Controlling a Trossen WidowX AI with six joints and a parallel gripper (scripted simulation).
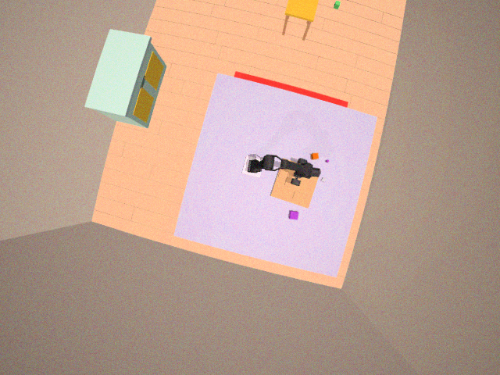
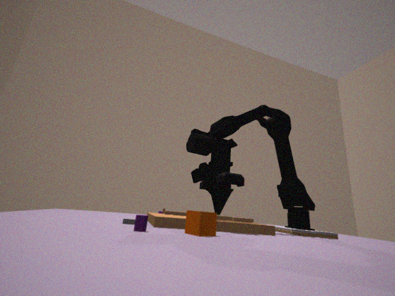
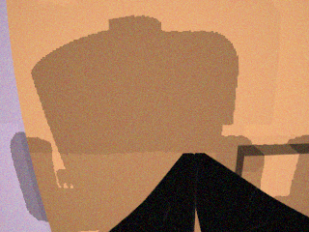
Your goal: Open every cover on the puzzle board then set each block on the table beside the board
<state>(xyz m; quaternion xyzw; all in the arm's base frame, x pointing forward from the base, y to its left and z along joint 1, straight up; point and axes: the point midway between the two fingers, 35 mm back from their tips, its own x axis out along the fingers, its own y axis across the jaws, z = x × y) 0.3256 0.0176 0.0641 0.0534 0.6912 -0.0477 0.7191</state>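
Pincer (image 2: 218, 213) (image 3: 193, 164) clenched on nothing — tip low over wooden board (image 1: 278, 191) (image 2: 249, 227) (image 3: 261, 43), orange block (image 1: 315, 155) (image 2: 200, 223) on bench (image 1: 242, 226) (image 2: 159, 264) (image 3: 7, 97) beside board

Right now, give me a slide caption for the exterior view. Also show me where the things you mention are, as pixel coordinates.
WidowX AI gripper (image 2: 218, 213), closed, pointing down over the wooden puzzle board (image 2: 249, 227), behind an orange block (image 2: 200, 223).
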